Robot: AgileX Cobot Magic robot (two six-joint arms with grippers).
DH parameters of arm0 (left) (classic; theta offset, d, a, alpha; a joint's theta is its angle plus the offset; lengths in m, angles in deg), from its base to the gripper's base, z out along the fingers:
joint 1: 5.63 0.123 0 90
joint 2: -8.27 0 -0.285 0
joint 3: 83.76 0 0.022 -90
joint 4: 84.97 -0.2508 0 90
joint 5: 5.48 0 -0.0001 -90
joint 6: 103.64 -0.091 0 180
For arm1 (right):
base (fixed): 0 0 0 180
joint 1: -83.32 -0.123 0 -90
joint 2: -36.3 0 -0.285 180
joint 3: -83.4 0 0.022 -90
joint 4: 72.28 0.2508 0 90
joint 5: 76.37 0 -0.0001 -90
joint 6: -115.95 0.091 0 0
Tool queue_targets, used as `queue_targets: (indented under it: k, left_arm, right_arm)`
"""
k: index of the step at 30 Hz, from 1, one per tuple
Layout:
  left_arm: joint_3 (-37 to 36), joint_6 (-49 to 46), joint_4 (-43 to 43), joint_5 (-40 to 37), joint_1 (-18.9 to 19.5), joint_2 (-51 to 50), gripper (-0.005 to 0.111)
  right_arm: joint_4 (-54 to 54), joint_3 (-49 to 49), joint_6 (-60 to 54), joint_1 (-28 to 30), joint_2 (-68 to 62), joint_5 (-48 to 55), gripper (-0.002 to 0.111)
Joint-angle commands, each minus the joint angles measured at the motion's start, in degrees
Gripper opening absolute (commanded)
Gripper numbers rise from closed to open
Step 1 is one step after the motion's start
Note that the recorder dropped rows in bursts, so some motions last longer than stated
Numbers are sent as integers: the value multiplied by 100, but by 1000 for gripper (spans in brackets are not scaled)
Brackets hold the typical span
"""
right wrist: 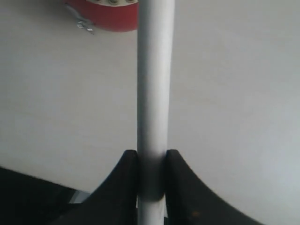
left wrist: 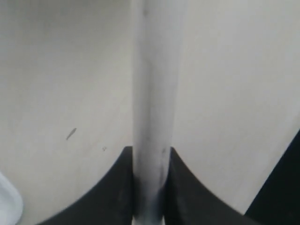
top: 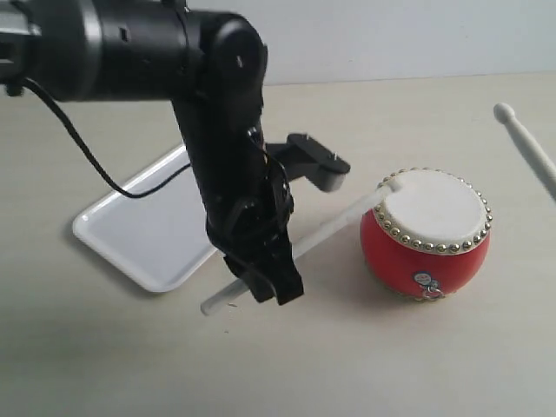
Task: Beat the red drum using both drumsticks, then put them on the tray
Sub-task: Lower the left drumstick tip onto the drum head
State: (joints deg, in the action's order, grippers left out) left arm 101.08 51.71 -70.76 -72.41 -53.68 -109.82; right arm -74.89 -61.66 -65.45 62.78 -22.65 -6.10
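Observation:
The red drum (top: 426, 236) stands on the table right of centre, its cream skin ringed with gold studs. My left gripper (top: 271, 280) is shut on one drumstick (top: 321, 234), whose tip rests on the drum's far-left rim. In the left wrist view that drumstick (left wrist: 154, 93) runs up from between the black fingers (left wrist: 117, 187). A second drumstick (top: 528, 148) slants in from the right edge, tip raised above and right of the drum. My right gripper (right wrist: 152, 157) is shut on this drumstick (right wrist: 154, 84), with the drum's red side (right wrist: 105, 16) beyond it. The tray (top: 143, 226) lies behind my left arm.
The black left arm (top: 217, 130) crosses over the tray's right end, with a cable (top: 87, 148) hanging beside it. Bare cream table surrounds the drum on all sides.

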Motion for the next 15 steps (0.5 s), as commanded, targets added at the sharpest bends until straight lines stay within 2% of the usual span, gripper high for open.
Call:
queue_targets:
  k: [1,10,15]
  left_arm:
    - [73,70,-78,73,9,845,0]
    - [60,195,-188,62,9,1485,0]
    - [60,195,-138,22,9,1460,0]
  right_arm:
    - [915,19,-449,22,-282,-30,0]
    - [261,517,-231,22,-2007,-30,0]
    - [403,-87,-181,22,-1718,-30,0]
